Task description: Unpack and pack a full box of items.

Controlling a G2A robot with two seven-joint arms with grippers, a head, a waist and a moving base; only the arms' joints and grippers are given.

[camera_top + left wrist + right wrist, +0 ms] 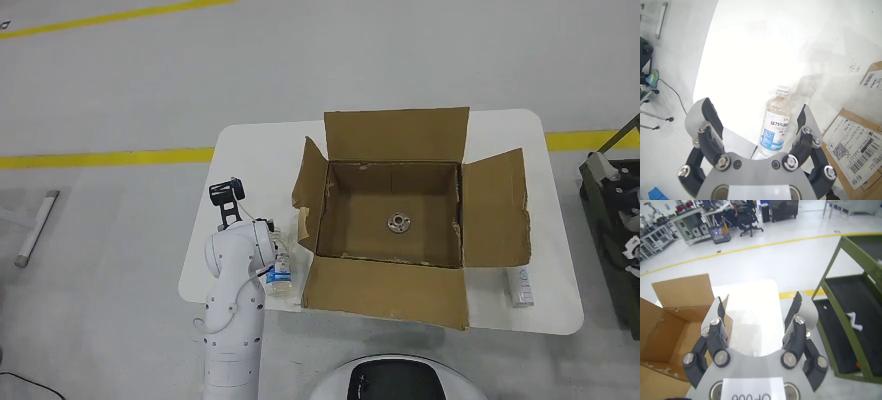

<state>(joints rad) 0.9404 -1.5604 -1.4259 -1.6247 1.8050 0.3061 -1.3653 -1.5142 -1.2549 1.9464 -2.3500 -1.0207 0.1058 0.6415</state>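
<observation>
Left claw (757,111) is wide open, hanging by the bottle (775,125), which sits on the desk (753,47) just left of the open box (395,133), at its near-left corner. Right claw (758,307) is also wide, off the desk's right side. A metal disc (398,221) lies in the box, a tube (521,287) just right of the box.

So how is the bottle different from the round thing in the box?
The clear bottle lies on its side on the table outside the cardboard box; the round metal part lies inside it. The bottle is longer with a blue label; the metal part is small and grey. Neither is being held.
</observation>
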